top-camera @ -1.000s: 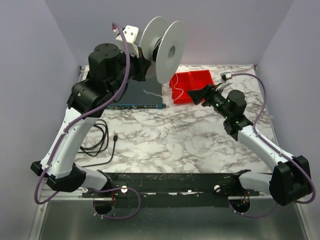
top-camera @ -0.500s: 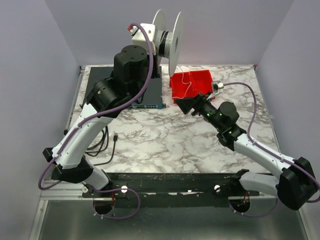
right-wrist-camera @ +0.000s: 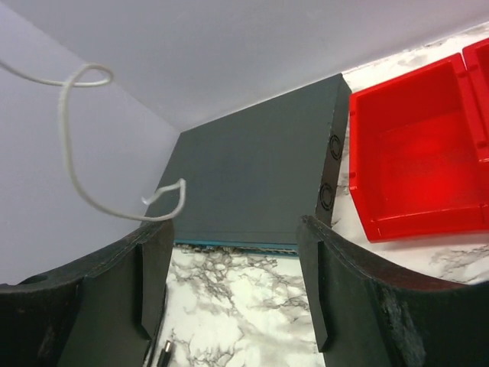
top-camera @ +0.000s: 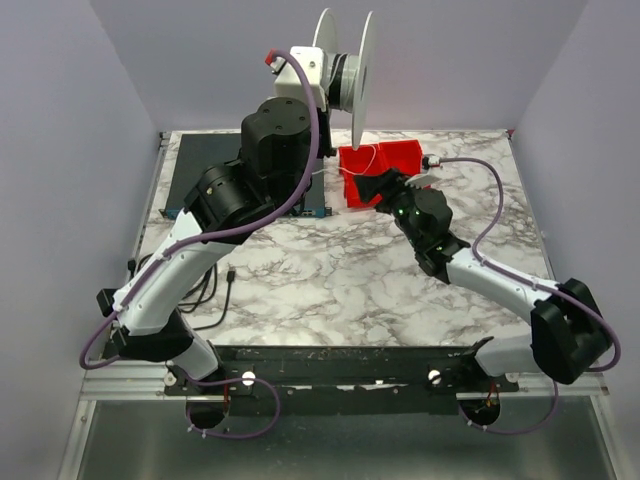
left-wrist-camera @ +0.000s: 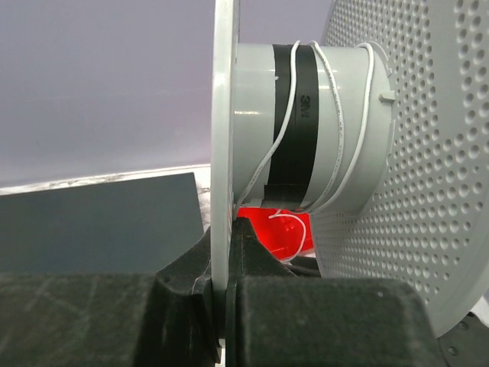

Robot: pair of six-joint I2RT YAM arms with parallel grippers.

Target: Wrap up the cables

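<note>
The right gripper, jaws wide and empty, should catch the loose cable end hanging just beside one finger, then guide it with light tension. Farther back, above the red bin, the raised left gripper clamps the spool flange, with a few turns on the hub.

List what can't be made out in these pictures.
Right wrist view: the thin white wire runs off the left edge, upper end unseen.
Left wrist view: the spool hides most of the red plastic bin.
</note>
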